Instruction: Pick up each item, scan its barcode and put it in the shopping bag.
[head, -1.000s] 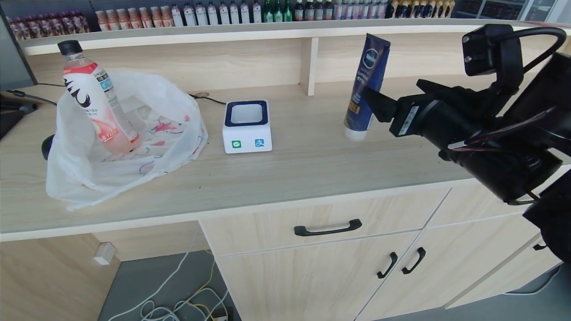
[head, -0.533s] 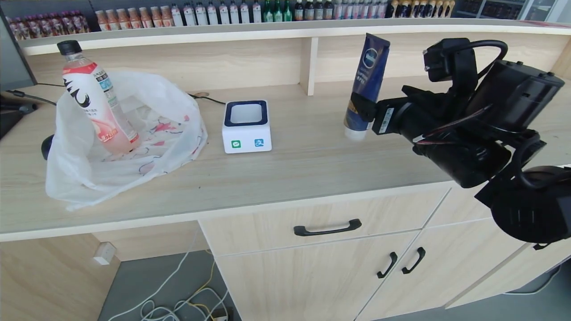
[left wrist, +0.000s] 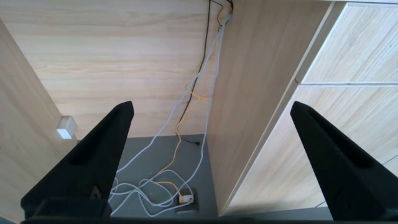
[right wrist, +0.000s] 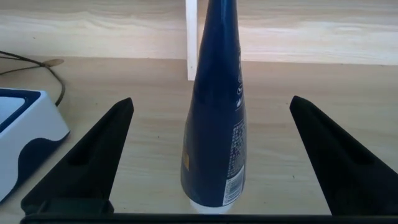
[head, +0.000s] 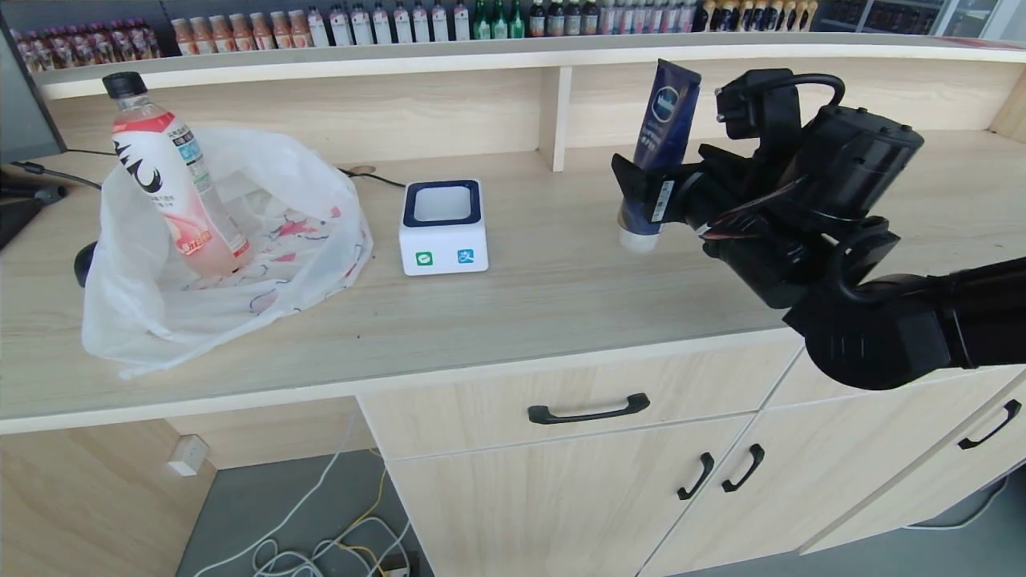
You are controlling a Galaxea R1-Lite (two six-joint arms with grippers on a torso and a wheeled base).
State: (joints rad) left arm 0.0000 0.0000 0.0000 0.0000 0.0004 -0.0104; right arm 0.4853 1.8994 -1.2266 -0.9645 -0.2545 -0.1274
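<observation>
Lying almost level above the counter [head: 521, 304], the right arm pointed toward the back wall. The right gripper [head: 645, 192] was spread wide, with one finger on each side of the dark blue tube [head: 661, 120] and neither touching it. The tube stood on its white cap, leaning a little, near the back of the counter and just to the right of the wooden divider [head: 555, 112]. A stretch of bare counter separated it from the white scanner [head: 443, 227] and from the front edge. The tube carried small white print, an orange patch and a pale barcode-like patch low on its side, all too small to read. The scanner had a green and a blue icon on its front. The shopping bag [head: 264, 232] lay open at the left end with a pink drink bottle [head: 172, 176] leaning in it. The left gripper [left wrist: 211, 109] pointed nearly level toward the open space beside the cabinet [left wrist: 267, 93], released and holding nothing, above cables [left wrist: 168, 180] on the floor.
</observation>
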